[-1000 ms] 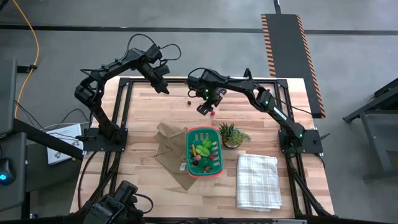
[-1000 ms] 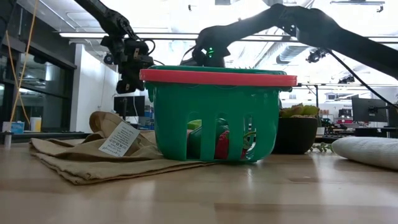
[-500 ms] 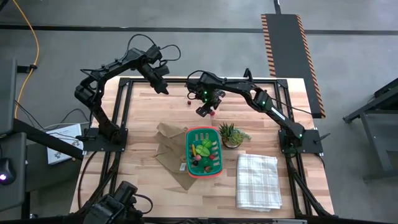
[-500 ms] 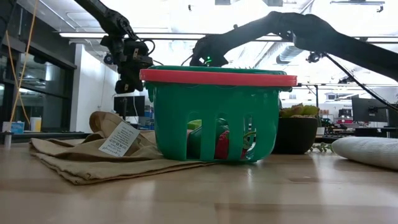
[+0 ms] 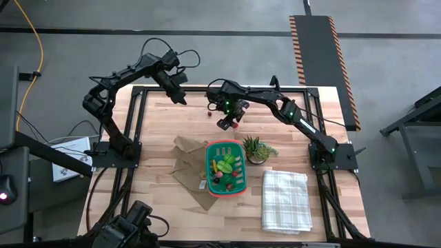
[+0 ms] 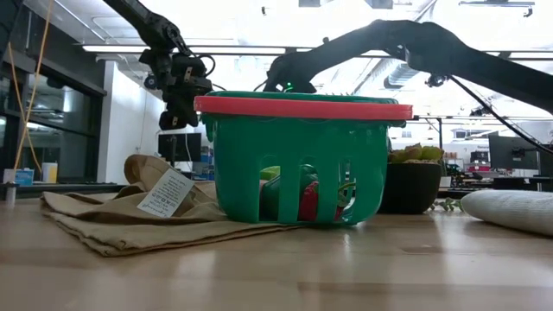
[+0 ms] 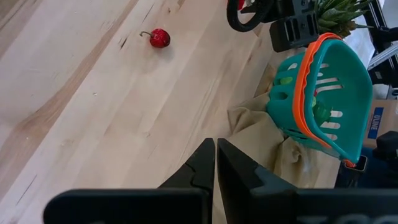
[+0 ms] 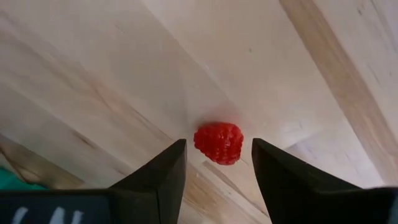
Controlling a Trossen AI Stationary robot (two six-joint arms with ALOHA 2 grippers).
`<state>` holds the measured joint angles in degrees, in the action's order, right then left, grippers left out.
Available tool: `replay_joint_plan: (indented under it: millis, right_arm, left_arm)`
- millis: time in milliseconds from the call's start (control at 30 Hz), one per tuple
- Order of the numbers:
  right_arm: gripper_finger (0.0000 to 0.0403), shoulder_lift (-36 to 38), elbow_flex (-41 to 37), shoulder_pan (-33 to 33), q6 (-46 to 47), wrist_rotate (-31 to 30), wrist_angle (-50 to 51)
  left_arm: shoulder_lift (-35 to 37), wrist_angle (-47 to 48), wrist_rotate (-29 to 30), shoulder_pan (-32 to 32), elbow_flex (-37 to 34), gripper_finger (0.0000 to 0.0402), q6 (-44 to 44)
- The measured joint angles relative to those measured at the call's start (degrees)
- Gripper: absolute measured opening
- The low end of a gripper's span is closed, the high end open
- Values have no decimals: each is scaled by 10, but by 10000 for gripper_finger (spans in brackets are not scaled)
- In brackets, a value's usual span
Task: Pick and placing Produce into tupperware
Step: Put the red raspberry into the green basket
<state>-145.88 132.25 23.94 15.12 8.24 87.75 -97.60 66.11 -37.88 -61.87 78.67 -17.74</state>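
Hovering with fingers apart, right gripper straddles a red raspberry.

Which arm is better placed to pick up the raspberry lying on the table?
The right. Its end effector is open, with the raspberry lying on the table between its two fingers. The left end effector is shut and held up near the table's far edge, away from the raspberry.

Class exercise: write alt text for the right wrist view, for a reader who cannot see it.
A red raspberry lies on the wooden table, between the open fingers of the right hand, which do not touch it.
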Motion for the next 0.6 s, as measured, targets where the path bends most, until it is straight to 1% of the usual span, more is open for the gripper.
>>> replay_joint_plan:
  millis: [333, 600]
  right_arm:
    - [174, -7, 0, 0, 5, 6, -4]
    - [174, -8, 0, 0, 9, -1, -1]
  left_arm:
    - [0, 0, 0, 0, 0, 8, 0]
    - [0, 0, 0, 0, 0, 7, 0]
